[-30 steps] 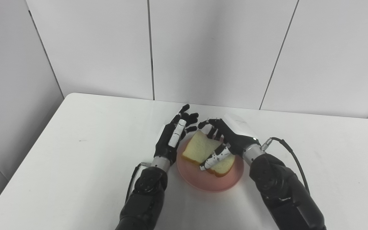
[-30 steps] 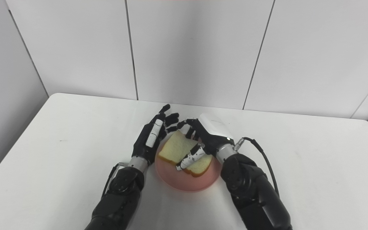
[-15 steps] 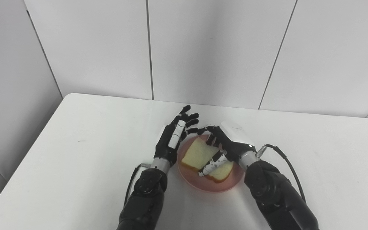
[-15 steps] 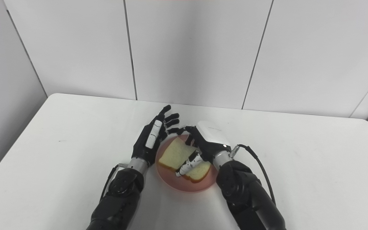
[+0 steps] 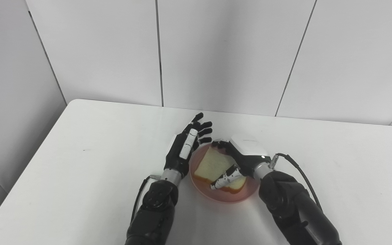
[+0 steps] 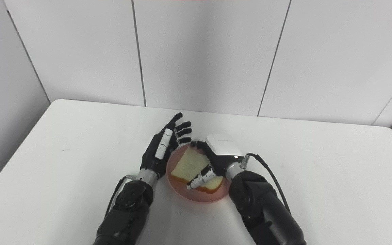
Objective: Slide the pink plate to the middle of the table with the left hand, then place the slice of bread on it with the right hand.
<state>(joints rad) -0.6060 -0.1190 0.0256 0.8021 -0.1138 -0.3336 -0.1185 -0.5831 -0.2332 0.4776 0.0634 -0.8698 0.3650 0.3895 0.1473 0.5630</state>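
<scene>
The pink plate [image 5: 202, 186] sits near the middle of the white table [image 5: 80, 146], close to the front. A slice of bread [image 5: 213, 165] lies low over the plate, still held. My right hand [image 5: 242, 156] is shut on the bread, thumb across its top and fingers curled round its far edge. My left hand [image 5: 185, 146] is open, fingers spread, standing edge-on against the plate's left rim. The same scene shows in the right eye view, with the plate [image 6: 179, 190], bread [image 6: 189, 163], right hand [image 6: 218, 153] and left hand [image 6: 163, 144].
Grey wall panels [image 5: 216, 51] stand right behind the table's far edge. A black cable [image 5: 299, 168] loops from my right wrist over the table. The table's left edge [image 5: 22, 170] runs diagonally near the wall.
My right hand has lowered the bread down onto the plate and drawn a little nearer. The left hand has stayed by the plate's left rim.
</scene>
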